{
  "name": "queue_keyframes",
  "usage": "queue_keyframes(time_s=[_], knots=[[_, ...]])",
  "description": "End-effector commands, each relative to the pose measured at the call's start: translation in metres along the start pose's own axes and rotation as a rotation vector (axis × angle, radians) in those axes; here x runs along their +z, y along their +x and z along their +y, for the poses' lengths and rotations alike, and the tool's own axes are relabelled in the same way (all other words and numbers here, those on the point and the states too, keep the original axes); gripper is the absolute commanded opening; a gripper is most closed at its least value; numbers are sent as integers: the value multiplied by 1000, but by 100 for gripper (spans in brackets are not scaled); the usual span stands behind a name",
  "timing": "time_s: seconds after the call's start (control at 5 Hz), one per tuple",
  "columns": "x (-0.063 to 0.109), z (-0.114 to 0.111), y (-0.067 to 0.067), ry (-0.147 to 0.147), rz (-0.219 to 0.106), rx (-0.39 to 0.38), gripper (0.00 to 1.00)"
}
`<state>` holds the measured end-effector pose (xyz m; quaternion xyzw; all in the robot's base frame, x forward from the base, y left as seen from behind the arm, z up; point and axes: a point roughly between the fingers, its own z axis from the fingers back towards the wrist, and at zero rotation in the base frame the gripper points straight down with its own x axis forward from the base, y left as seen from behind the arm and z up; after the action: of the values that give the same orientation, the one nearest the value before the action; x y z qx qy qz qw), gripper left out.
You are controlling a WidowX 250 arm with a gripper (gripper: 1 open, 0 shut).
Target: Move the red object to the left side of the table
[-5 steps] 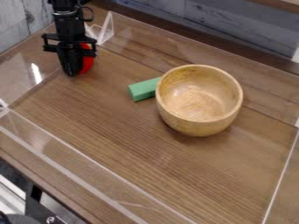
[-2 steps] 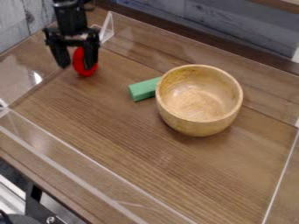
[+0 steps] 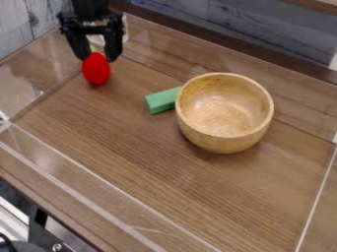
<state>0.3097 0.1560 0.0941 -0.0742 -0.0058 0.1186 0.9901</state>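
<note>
Two fingers: black, spread wide and released from any grip; the gripper (image 3: 98, 45) hangs over the upper left of the view, its fingertips set well apart from each other
Red object (image 3: 97, 70): bright red and oval; lying on the tabletop just below the fingers in the view, not grasped; its place is the left part of the table, toward the upper left corner of the view
Leafy top (image 3: 93, 52): a small bit of green at the upper end of the red object, between the fingers as seen here
Green block (image 3: 164, 99): flat, near the middle of the table; it lies slantwise, close beside the left rim of the bowl; well apart from the red object
Wooden bowl (image 3: 226, 114): round, pale and upright, right of the middle; its inside shows bare wood; far larger than the red object
Table (image 3: 145, 177): brown wood grain under all of these; a clear wall (image 3: 27, 41) edges it at the upper left
Lower left corner: dark cables (image 3: 30, 236) and parts, cut off by the frame; their exact make is hard to tell
</note>
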Motion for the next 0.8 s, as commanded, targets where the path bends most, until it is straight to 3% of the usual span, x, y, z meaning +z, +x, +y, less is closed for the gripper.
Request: queue_keyframes(time_s=[0.0, 0.4, 0.6], knots=[[39, -11, 5, 6, -92, -62, 100], [44, -12, 16, -3, -112, 49, 100], [45, -5, 18, -11, -111, 38, 100]])
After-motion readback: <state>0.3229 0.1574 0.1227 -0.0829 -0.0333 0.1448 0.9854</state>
